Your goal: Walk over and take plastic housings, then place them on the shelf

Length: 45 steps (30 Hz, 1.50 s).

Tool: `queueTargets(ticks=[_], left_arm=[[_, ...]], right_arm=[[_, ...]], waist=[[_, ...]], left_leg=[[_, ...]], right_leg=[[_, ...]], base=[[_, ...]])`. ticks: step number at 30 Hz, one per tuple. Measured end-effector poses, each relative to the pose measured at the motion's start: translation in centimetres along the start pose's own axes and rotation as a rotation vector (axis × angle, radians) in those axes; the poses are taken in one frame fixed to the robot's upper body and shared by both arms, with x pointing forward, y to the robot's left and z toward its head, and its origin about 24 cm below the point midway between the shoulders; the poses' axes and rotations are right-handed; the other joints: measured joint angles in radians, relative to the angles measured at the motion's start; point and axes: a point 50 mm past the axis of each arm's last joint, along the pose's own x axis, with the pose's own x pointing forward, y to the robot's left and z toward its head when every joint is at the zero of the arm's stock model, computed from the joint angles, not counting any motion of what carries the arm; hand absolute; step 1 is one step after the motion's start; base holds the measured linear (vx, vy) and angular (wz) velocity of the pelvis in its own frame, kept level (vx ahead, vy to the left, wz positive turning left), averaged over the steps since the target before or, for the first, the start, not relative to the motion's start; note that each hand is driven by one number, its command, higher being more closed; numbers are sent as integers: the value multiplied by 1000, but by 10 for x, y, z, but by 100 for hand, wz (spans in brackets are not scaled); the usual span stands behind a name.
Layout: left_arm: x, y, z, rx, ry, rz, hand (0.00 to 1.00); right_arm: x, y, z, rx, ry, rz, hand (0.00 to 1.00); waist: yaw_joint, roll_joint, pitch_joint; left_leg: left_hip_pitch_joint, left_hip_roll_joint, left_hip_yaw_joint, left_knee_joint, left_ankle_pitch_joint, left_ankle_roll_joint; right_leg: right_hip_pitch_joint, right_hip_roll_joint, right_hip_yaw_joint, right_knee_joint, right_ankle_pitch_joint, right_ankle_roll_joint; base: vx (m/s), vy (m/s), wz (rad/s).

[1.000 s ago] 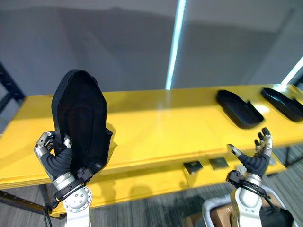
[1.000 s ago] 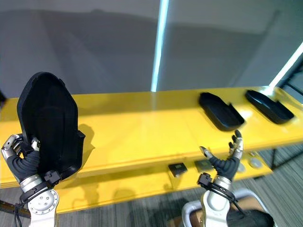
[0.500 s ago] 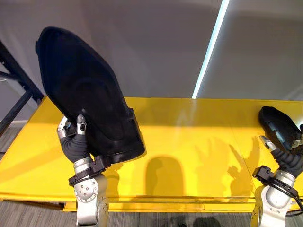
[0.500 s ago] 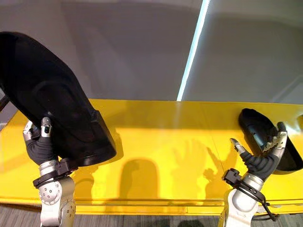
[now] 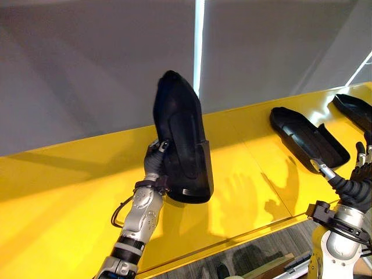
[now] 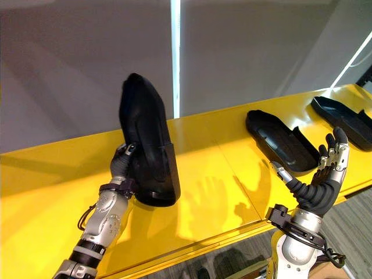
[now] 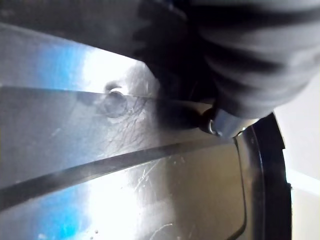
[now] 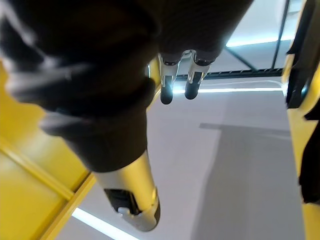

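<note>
Left hand [image 5: 154,160] is seen clenched round the edge of a black plastic housing [image 5: 181,139], held upright over the yellow shelf [image 5: 64,174]; contact with it is plain; right hand [image 6: 326,168] is raised at 4 o'clock, fingers straight, nothing grasped; a second housing [image 5: 303,138] and third housing [image 5: 354,110] are laid on the shelf toward 3 o'clock; only the setting-down is judged to remain.
</note>
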Motion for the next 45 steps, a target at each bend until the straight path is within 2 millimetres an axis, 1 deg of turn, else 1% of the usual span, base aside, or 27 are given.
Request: queueTargets(ticks=[3,4,6,7,9,12,14,16,17,18,20,22,24,25,26,30,34,37,39,43,45], left_arm=[[10,-7,-1,11,23,-23,100],[11,-8,-1,15,27,-29,100],[11,-8,-6,24,59,-30,100],[10,-10,-13,36,95,-36,100],[9,-15,-20,43,128,-56,100],[7,-20,-27,47,163,-68,100],[7,-23,-28,43,164,-65,100],[13,-29,-21,47,133,-75,100],[16,-31,-15,44,104,-67,100],[19,-29,-9,31,72,-54,100],[22,-26,-1,19,38,-30,100],[25,-24,5,14,12,-11,100],[30,-26,12,14,-13,0,100],[31,-26,13,13,-15,5,100],[32,-27,14,12,-20,8,0],[34,-32,17,-26,-41,44,0],[35,-41,20,-28,-58,57,0],[34,-40,23,-25,-75,83,0],[29,-39,25,-6,-88,93,0],[18,-33,21,8,-89,120,0],[15,-32,21,6,-90,131,0]], right_arm=[[-1,-1,-1,-28,12,39,0],[-1,-1,-2,-34,16,43,0],[-3,2,-3,-33,27,67,0],[-3,4,-3,-32,32,90,0],[-3,5,-3,-36,35,99,0],[-5,11,-4,-24,48,122,0],[-6,14,-4,-19,49,136,0],[-5,18,-3,-11,40,152,0],[-4,22,-3,-5,33,162,0],[-2,27,-2,-4,21,174,0],[-1,31,-1,10,16,184,0],[-2,32,-1,11,21,187,0],[-3,32,-2,9,30,188,0],[-4,33,-3,8,36,191,0],[-5,32,-3,7,43,192,0],[-11,30,-7,-6,75,198,0],[-17,30,-9,-12,101,199,0],[-20,30,-11,-15,112,194,0],[-22,29,-12,-14,125,187,0],[-24,28,-12,-16,135,187,0],[-27,26,-14,-25,149,188,0]], waist=[[-3,20,3],[-3,23,3],[-3,29,4],[-6,36,3],[-8,44,7],[-9,50,15],[-8,49,23],[-1,48,50],[3,48,65],[5,47,87],[7,48,109],[9,47,125],[9,47,148],[9,47,148],[10,47,148],[20,46,158],[23,46,160],[25,46,160],[24,46,160],[28,46,159],[26,46,159]], left_leg=[[-15,0,8,-6,1,1],[-19,0,10,-6,2,2],[-22,0,24,-6,3,4],[-29,0,24,-6,6,5],[-38,-1,25,-7,11,7],[-53,-3,24,-5,21,8],[-63,-3,23,9,21,9],[-86,-1,23,35,19,11],[-108,0,26,58,12,18],[-119,3,37,79,6,18],[-134,10,53,111,-7,21],[-151,18,66,135,-16,22],[-161,24,67,153,-19,21],[-165,25,67,155,-19,21],[-173,27,67,159,-19,21],[-177,33,65,163,-18,21],[-191,32,42,162,-15,25],[-195,29,32,156,-12,28],[-194,25,21,145,-7,29],[-169,20,13,116,4,25],[-166,12,-8,102,13,26]], right_leg=[[-23,4,7,0,4,6],[-28,4,9,0,6,8],[-32,6,24,-13,13,17],[-33,5,26,-26,21,16],[-42,5,26,-31,30,16],[-54,4,28,-31,38,17],[-59,3,28,-29,41,18],[-72,0,31,-25,52,21],[-87,-1,39,-22,58,25],[-95,-1,55,-22,66,25],[-106,1,69,-22,74,29],[-121,5,82,-18,80,30],[-127,7,83,-14,84,28],[-130,7,83,-14,85,27],[-135,9,82,-14,86,27],[-137,14,80,-14,89,23],[-138,10,56,-17,89,23],[-136,8,47,-24,89,23],[-129,5,32,-30,89,23],[-111,5,17,-35,89,23],[-97,-1,-4,-51,89,23]], base=[[-64,-30,-15],[-83,-42,-15],[-73,-39,-16],[-49,-29,-8],[-72,-38,-2],[-70,-35,1],[-83,-39,1],[-115,-36,1],[-131,-13,-13],[-133,-10,-22],[-119,-9,-28],[-100,-15,-19],[-86,-26,-4],[-54,-24,1],[0,0,0],[5,-3,1],[21,-6,15],[26,1,13],[36,2,16],[44,-6,9],[20,-8,23]])
